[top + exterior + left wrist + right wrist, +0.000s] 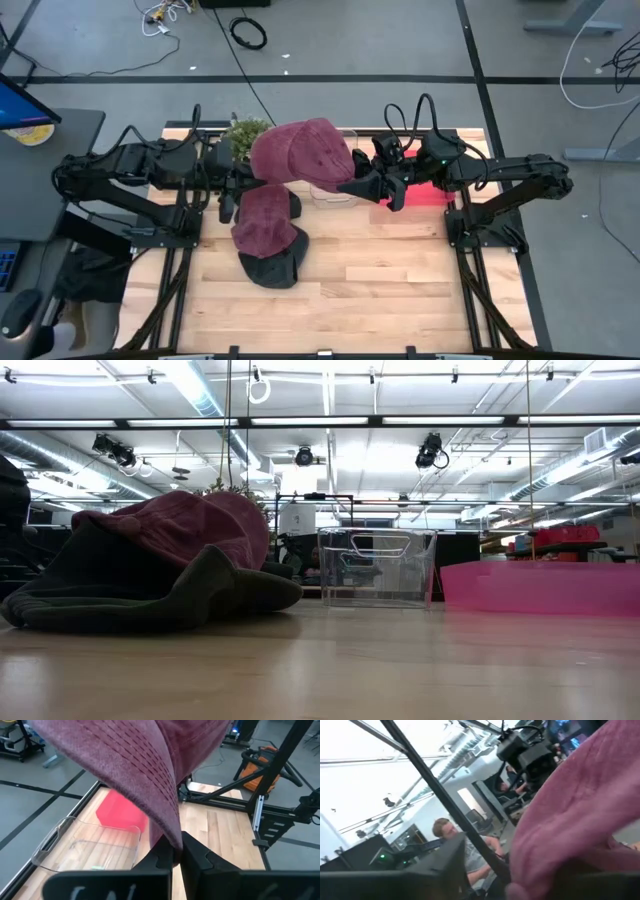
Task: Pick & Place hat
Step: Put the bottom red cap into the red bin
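Two black jointed arms, looped black cables, green LED on right arm.

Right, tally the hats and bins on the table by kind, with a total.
Maroon hats: 2, one held up between both arms, one on the pile
Dark hats: 1, under the pile
Clear bins: 1
Pink bins: 1
Total: 5
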`<state>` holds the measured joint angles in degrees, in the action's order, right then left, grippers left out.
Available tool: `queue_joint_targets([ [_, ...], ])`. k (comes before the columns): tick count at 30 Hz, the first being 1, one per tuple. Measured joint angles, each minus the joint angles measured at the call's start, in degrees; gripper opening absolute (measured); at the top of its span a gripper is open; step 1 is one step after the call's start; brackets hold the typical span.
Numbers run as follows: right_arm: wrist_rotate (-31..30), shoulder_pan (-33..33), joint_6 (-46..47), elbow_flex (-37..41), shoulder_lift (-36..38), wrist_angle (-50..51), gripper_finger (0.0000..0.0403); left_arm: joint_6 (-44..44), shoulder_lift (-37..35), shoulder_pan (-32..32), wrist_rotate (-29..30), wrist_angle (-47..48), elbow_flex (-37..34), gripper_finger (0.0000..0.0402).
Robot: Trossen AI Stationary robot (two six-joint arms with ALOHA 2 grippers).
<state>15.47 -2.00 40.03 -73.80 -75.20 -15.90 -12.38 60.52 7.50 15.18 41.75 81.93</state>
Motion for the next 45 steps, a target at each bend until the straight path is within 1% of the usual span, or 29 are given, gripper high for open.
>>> queue_joint_targets([
  [4, 0.47, 0.25, -1.19, 0.00, 0.00, 0.15, 0.0030, 0.37, 0.85, -0.91, -1.47, -0.49, 0.02, 0.0023],
  [5, 0.73, 0.47, -1.49, 0.00, 0.00, 0.15, 0.0019, 0.35, 1.16, -1.02, -1.97, -0.34, 0.02, 0.0025],
  [10, 1.33, 1.25, 0.08, 0.00, 0.00, -1.03, 0.0018, 0.01, 3.19, -1.65, -3.38, -0.50, -0.02, 0.0025],
  [14, 2.28, 2.22, 1.75, 0.00, 0.55, -0.74, 0.0015, 0.66, 3.86, -1.70, -1.21, 0.28, -0.09, 0.0044],
  [19, 2.41, 3.52, 3.67, 0.00, 3.06, -0.21, 0.0015, 0.98, 3.51, -1.72, 3.65, 0.35, -0.09, 0.0097],
  [26, 2.34, 5.74, 5.36, 0.00, 7.89, 6.20, 0.0015, 1.11, 2.92, -1.72, 8.39, 0.76, -0.07, 0.0194],
  [29, 2.22, 8.13, 5.53, -0.02, 11.35, 11.86, 0.0015, 0.88, 2.90, -1.72, 11.01, 1.42, -0.07, 0.0223],
  [33, 2.11, 11.97, 4.24, -0.02, 16.26, 21.83, 0.0015, -0.27, 3.24, -1.72, 11.68, 1.38, -0.07, 0.0242],
  [40, 2.15, 19.56, 0.59, -0.04, 23.68, 41.60, 0.0015, 0.20, 3.65, -1.93, 12.35, 1.33, -0.07, 0.0242],
  [45, 2.30, 25.19, -2.86, -0.04, 26.56, 53.23, 0.0015, 0.25, 4.34, -1.98, 12.79, 1.20, 0.02, 0.0239],
])
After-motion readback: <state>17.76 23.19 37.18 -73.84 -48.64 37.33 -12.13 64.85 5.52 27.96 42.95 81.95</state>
